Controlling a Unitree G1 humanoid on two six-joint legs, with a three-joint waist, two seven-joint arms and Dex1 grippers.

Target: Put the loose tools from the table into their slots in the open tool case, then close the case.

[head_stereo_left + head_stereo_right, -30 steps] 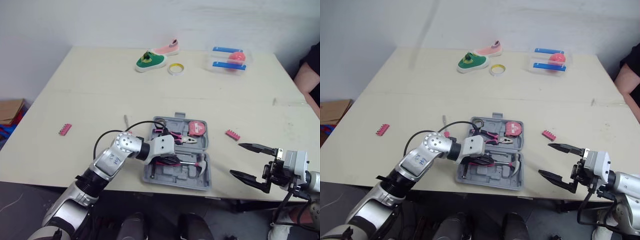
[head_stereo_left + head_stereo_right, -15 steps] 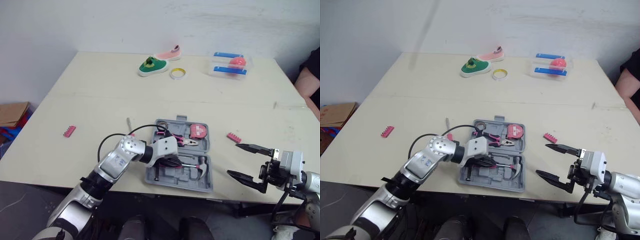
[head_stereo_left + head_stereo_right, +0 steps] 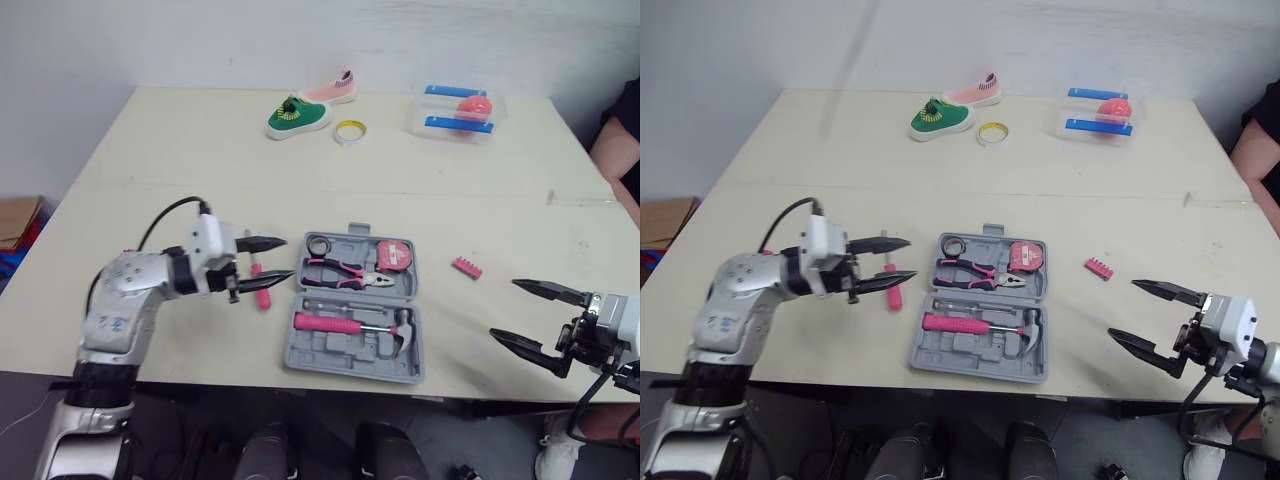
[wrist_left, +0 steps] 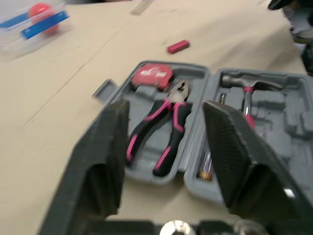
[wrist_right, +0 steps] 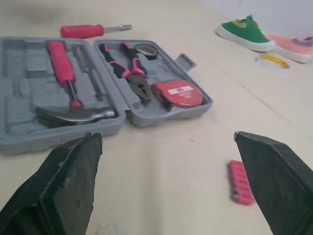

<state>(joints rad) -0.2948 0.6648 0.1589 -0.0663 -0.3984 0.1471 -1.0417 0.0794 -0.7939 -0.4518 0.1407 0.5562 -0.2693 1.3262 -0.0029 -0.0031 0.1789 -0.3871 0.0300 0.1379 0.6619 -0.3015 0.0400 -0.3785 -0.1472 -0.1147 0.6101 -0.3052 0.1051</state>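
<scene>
Left claw [image 3: 288, 257] (agape) near screwdriver [image 3: 262, 293]

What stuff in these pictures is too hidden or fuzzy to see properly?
The screwdriver: in the head views the left claw crosses its middle, so touching or not is unclear.
The person: cut off by the head views' right edge.
The tape measure label: too small to read.
The thin tool in the tool case: blurred in the left wrist view.
</scene>
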